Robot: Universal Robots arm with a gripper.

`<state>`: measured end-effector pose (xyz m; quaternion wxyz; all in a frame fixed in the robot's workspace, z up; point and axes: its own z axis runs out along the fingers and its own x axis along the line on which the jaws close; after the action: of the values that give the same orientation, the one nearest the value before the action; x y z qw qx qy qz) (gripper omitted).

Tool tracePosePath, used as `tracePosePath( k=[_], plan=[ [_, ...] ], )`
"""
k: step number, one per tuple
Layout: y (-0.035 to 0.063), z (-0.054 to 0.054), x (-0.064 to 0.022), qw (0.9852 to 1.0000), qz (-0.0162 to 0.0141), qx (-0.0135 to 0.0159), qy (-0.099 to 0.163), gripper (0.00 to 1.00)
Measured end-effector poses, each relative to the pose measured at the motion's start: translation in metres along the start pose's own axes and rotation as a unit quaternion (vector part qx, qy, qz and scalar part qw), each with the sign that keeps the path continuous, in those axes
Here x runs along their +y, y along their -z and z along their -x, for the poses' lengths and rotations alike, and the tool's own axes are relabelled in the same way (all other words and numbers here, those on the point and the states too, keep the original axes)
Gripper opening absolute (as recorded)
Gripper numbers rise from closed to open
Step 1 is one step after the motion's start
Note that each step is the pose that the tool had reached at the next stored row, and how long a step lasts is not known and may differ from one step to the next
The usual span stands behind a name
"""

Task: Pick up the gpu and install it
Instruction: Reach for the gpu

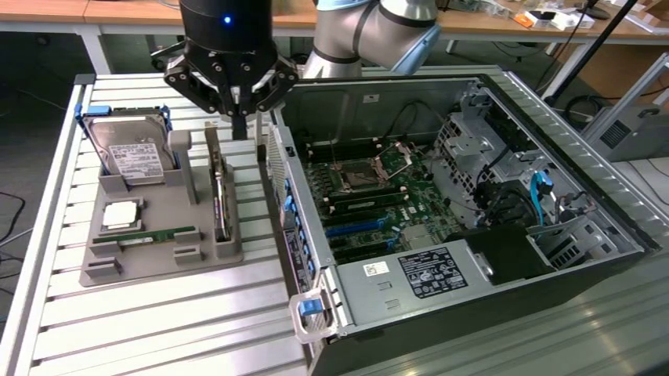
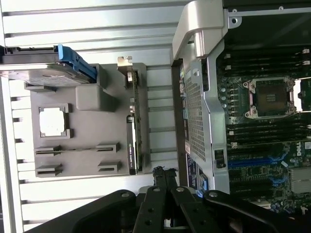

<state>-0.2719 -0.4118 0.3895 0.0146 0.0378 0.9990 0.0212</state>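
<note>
Dark board, silvery bracket: gpu [image 1: 218, 188], on edge in grey holder [image 1: 157, 266], at the exterior view's left of the computer case [image 1: 544, 117]. Likely light, stiff, fragile; best held by its top edge. Gripper [image 1: 240, 129] closed, empty, near its far end.

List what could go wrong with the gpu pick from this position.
1. The pincer is shut and empty, hovering near one end of the gpu. Lowered like that, it might strike the card's edge instead of straddling it.
2. The gpu stands on edge in the gray holder, close to the computer case wall. A finger could catch that wall.
</note>
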Motion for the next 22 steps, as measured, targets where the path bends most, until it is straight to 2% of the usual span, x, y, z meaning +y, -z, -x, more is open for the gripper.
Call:
tracePosePath(
  k=[22],
  plan=[
    [0.0003,-0.016,-0.0018,1.0000,0.0000,0.0000,0.000,0.11]
  ],
)
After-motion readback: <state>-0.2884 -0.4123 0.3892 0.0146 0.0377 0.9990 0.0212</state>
